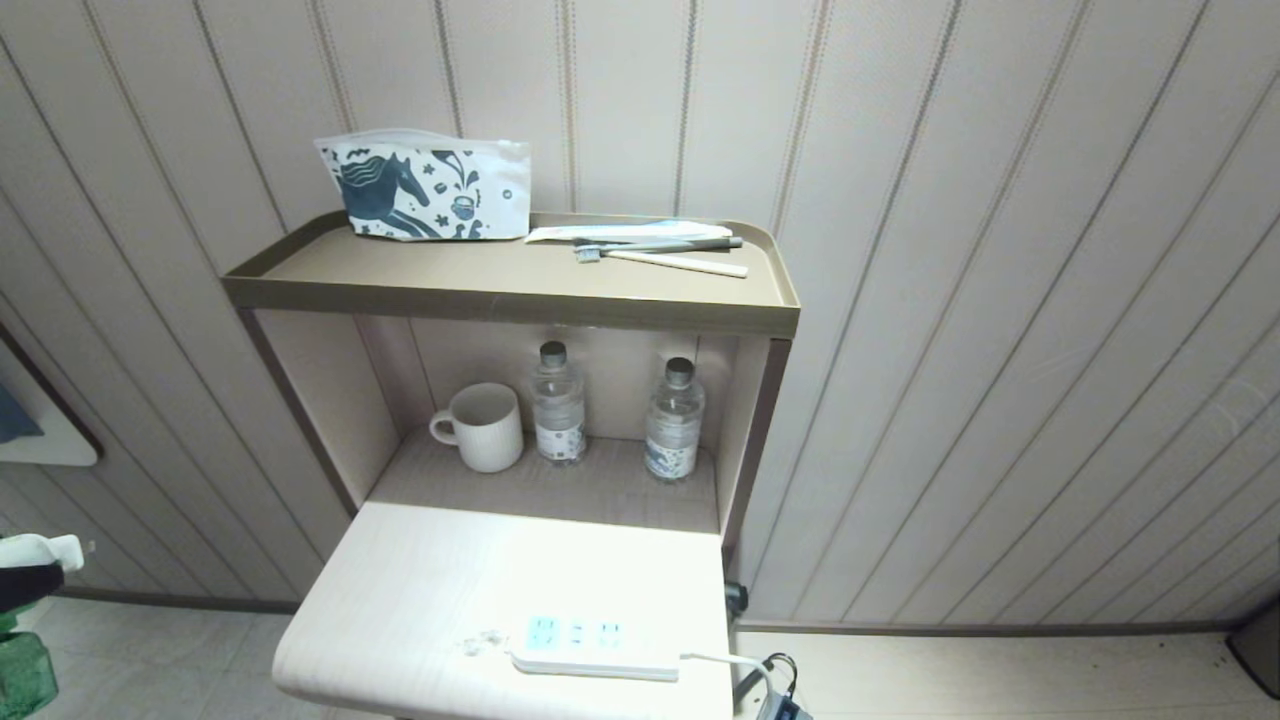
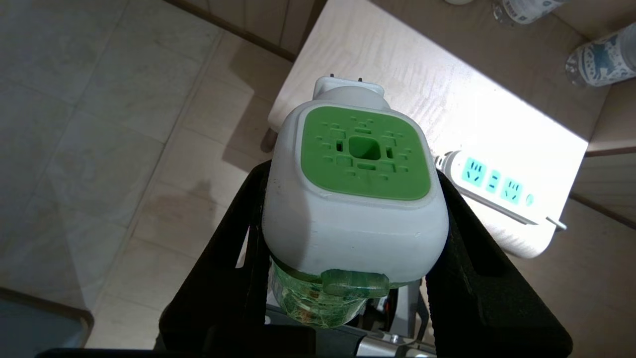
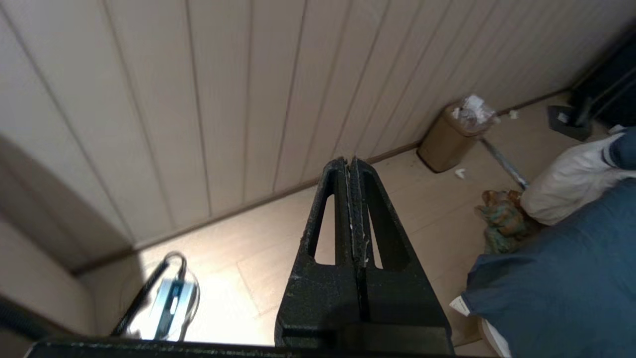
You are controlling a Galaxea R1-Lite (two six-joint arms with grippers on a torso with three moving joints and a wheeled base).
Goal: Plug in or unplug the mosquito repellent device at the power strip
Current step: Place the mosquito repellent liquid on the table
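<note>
Two grippers | left gripper (image 2: 355, 219) pinches mosquito repellent device (image 2: 362, 189) by its white head, off-table | device likely light, rigid, smooth: hold head sides | power strip (image 2: 497, 186) ahead, sockets vacant | right gripper (image 3: 350, 169) pressed together, parked.

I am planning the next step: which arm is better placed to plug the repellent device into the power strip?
Left. The left gripper is shut on the mosquito repellent device, with the power strip empty nearby. The right gripper is shut, empty, pointing at the wall.
</note>
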